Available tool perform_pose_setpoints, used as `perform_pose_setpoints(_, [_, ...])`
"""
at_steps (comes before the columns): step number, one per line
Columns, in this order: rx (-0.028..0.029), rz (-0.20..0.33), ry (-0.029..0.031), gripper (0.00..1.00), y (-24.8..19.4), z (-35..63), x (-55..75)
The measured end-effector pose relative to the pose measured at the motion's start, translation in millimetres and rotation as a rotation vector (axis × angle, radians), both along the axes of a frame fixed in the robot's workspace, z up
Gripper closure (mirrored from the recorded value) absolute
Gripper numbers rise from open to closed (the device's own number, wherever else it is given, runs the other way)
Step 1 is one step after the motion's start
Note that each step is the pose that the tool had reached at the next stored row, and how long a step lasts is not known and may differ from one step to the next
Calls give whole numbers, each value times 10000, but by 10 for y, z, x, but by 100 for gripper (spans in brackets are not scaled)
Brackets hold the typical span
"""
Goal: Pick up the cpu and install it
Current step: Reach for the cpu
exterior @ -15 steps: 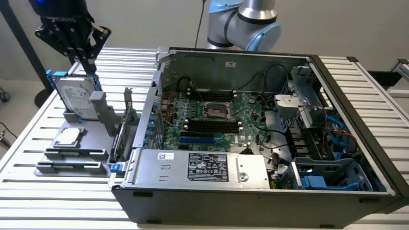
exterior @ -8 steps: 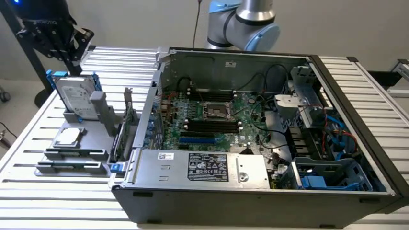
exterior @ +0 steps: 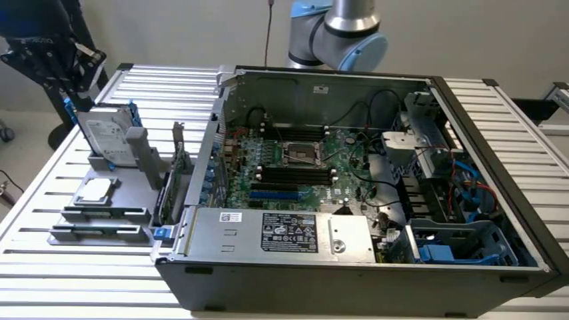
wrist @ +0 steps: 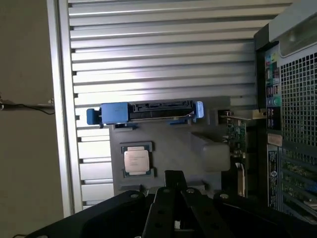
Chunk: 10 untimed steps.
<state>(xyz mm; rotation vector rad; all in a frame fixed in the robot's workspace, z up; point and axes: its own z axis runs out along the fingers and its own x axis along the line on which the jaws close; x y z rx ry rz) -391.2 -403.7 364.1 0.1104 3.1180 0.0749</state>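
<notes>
Wrist view puts the cpu (wrist: 136, 161) flat in its square pocket on the grey holder (wrist: 168, 141), metal face up, with the pincer (wrist: 173, 181) hanging well above and not centred on it. It has no hold of the cpu, and it stands closed. You look to be on the approach for the pick. Centre over the cpu before descending, square the pincer to its edges, and come straight down so you take it by the rim and keep it level. In the exterior view the drive (exterior: 106, 137) stands upright near the cpu above the slatted counter (exterior: 53, 267): keep clear of it.
</notes>
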Motion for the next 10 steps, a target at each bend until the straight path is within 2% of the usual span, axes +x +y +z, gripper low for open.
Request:
perform_pose_setpoints(8, [-1, 0, 0, 89, 0, -138, -364])
perform_pose_setpoints(10, [0, 0, -1, 89, -1, -144, -397])
